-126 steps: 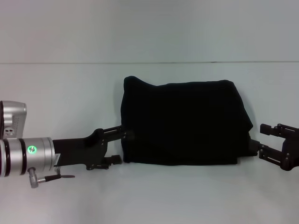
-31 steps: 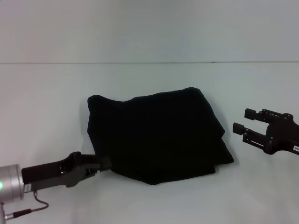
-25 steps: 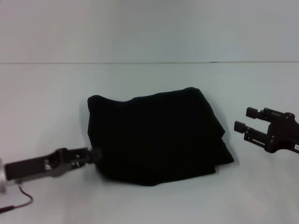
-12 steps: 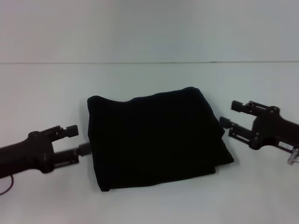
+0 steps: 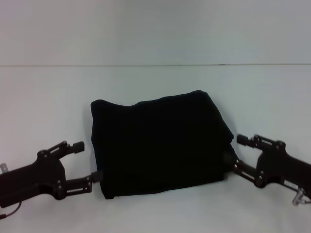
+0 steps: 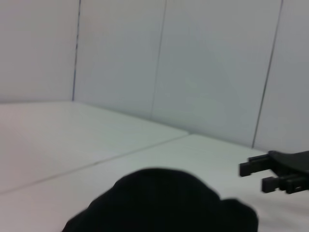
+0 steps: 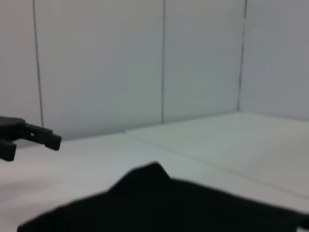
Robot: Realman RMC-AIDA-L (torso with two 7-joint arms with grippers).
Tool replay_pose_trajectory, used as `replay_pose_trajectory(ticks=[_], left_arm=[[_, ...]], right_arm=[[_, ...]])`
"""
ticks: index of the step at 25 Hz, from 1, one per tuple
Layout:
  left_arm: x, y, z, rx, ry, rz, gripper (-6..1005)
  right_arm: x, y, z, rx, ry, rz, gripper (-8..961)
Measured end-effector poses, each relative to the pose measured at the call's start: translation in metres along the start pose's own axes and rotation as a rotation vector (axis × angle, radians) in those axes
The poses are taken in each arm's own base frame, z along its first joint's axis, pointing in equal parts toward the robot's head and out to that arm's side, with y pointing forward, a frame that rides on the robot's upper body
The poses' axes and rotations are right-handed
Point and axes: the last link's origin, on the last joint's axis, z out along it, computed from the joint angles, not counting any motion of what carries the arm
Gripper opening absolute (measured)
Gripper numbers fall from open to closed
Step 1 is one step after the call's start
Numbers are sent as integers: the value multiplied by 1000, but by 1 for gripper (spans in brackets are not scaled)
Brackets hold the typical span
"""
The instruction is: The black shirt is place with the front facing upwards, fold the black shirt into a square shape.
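The left gripper point(image 5: 87, 160) is held above the table point(image 5: 155, 87) with its two fingers spread apart. The shirt point(image 5: 158, 143) lies just to its right: the lower finger tip hovers above the shirt's left edge, near its near left corner, and the upper finger stands a little clear of the left edge.

The right gripper point(image 5: 235, 153) is at the opposite side, fingers also spread. The shirt lies just to its left; the lower finger hovers above the shirt's near right corner, and the upper finger is beside the right edge. The shirt therefore lies between the two grippers, flat on the table.

Compared with half a second ago, both grippers have moved lower and nearer the camera, from mid-height on the shirt's sides to its near corners. The cloth that stuck out at the near right corner is now partly hidden by the right gripper's finger. The shirt's outline is unchanged.

The shirt is plain black soft fabric, folded into a rough rectangle with rounded far corners and a slightly wavy far edge. No lettering shows. The table is smooth and white. The grippers are black, with slim bar-shaped fingers.
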Motion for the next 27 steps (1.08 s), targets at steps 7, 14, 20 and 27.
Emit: replay_pose_trajectory(ticks=[7,14,20,27], left_arm=[[-14,-2,1,20,-82,-9,959],[-14,-4,-1,23,-89,-13,949],[-16,-3,-2,21,-97,-17,950],[-17,-3,-2,17,-104,-17,950]], right_arm=[[12,10,-4,-25,47,11,640],[14,19,1,-65,47,-35,704],[12,16,2,-48,38,-34,867],[11,13,1,-33,32,-34,931]])
